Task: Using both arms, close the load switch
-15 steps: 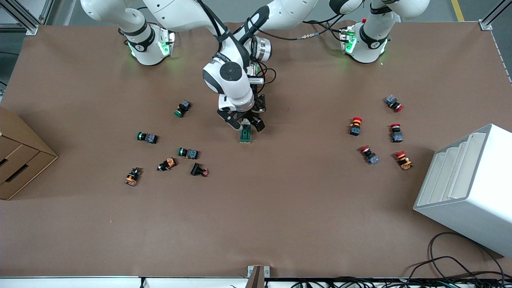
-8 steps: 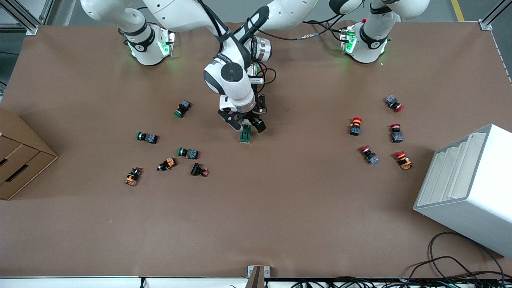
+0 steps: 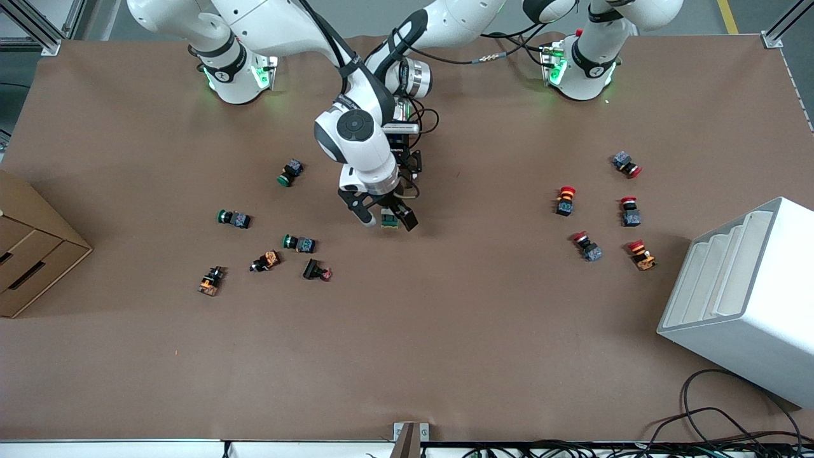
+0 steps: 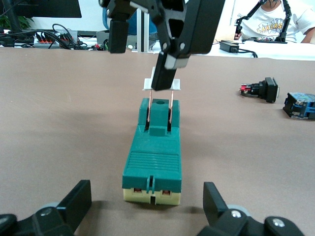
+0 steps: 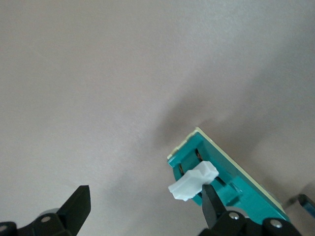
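Observation:
The load switch [image 4: 152,157] is a dark green block on a cream base, lying mid-table with its white tab [image 4: 161,84] raised on two thin metal strips. My right gripper [image 3: 383,216] hangs open over it and hides most of the load switch [image 3: 389,220] in the front view. One of its fingers [image 5: 212,196] touches the white tab [image 5: 193,182]. My left gripper [image 4: 146,192] is open and low at the table, its fingers [image 4: 75,200] apart on either side of the switch's cream end without touching it. The right arm covers it in the front view.
Several green, orange and black push-buttons [image 3: 299,243] lie toward the right arm's end, beside a cardboard box [image 3: 32,248]. Several red-capped push-buttons [image 3: 565,200] lie toward the left arm's end. A white tiered rack [image 3: 744,299] stands there, nearer the front camera.
My right gripper has shifted along the switch toward the front camera, covering more of it, and its wrist has swung slightly toward the right arm's end. The left arm has barely moved.

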Tool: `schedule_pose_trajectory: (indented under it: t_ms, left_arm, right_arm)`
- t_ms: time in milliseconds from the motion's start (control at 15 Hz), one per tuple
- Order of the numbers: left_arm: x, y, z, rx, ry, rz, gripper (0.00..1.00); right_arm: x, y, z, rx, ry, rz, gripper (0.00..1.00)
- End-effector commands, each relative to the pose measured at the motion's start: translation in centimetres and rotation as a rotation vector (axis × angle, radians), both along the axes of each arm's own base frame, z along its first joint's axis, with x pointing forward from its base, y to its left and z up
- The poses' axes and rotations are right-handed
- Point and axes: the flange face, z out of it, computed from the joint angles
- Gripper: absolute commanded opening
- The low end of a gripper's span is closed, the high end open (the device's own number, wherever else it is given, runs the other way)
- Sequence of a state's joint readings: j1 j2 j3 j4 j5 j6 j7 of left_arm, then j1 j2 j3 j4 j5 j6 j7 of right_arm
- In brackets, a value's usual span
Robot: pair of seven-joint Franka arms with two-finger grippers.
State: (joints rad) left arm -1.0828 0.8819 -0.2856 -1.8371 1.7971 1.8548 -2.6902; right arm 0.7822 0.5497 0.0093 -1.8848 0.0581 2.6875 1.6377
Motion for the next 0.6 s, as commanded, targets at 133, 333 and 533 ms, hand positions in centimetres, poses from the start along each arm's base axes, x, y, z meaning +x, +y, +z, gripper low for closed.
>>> schedule_pose_trajectory:
  t_ms: [133, 333, 533]
  left_arm:
    - [-0.5, 0.1, -1.9, 0.001, 0.024, -0.002, 1.0]
    - [-0.5, 0.2, -2.0, -0.002, 0.026, -0.001, 1.0]
    - [-0.4, 0.2, -1.9, -0.002, 0.025, 0.0, 1.0]
  right_arm:
    - [0.9, 0.3, -0.4, 0.009, -0.011, 0.003, 1.0]
    - [1.4, 0.3, -0.6, 0.008, -0.014, 0.001, 1.0]
    - [2.2, 0.1, -1.6, 0.0, -0.014, -0.001, 1.0]
